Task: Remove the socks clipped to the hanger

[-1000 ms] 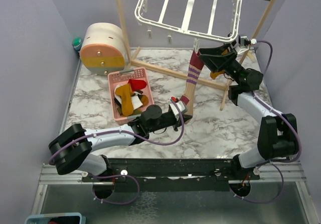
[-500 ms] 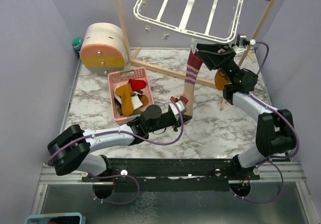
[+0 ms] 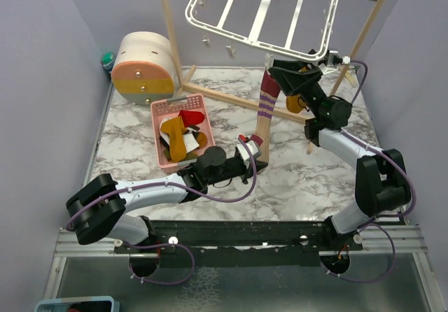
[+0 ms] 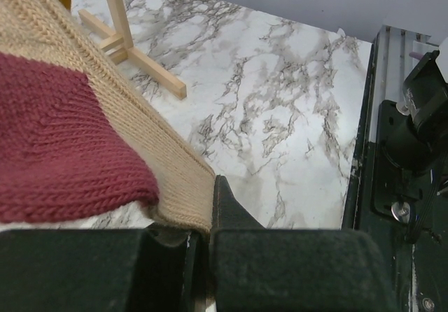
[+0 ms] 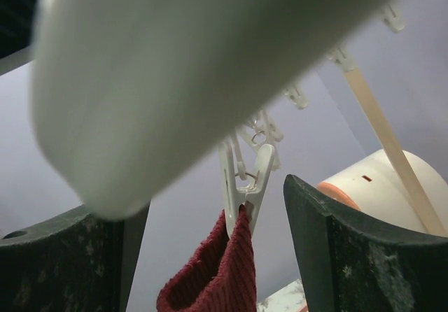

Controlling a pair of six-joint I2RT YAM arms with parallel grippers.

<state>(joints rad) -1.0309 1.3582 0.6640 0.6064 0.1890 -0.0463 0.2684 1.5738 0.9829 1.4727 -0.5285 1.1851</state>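
The white hanger (image 3: 260, 19) hangs tilted at the top. One sock (image 3: 266, 109), red cuff, purple stripes, tan foot, hangs from a white clip (image 5: 245, 179) and stretches down to my left gripper (image 3: 253, 152). The left gripper (image 4: 203, 221) is shut on the sock's tan toe end (image 4: 105, 123). My right gripper (image 3: 278, 69) is open just below the frame. Its fingers (image 5: 364, 256) stand on either side of the clip and the red cuff (image 5: 217, 277) without touching. The frame (image 5: 175, 60) shows as a white blur overhead. A mustard sock (image 3: 297, 103) hangs behind the right arm.
A pink basket (image 3: 161, 108) with several socks sits left of centre. A round cream and orange drawer box (image 3: 143, 66) stands at the back left. The light wooden pole rack (image 3: 171, 25) carries the hanger; its base bars (image 3: 224, 96) lie across the table's back.
My right gripper has moved left and up to the clip that holds the red cuff. The hanger has shifted slightly left. The left gripper keeps its hold on the toe.
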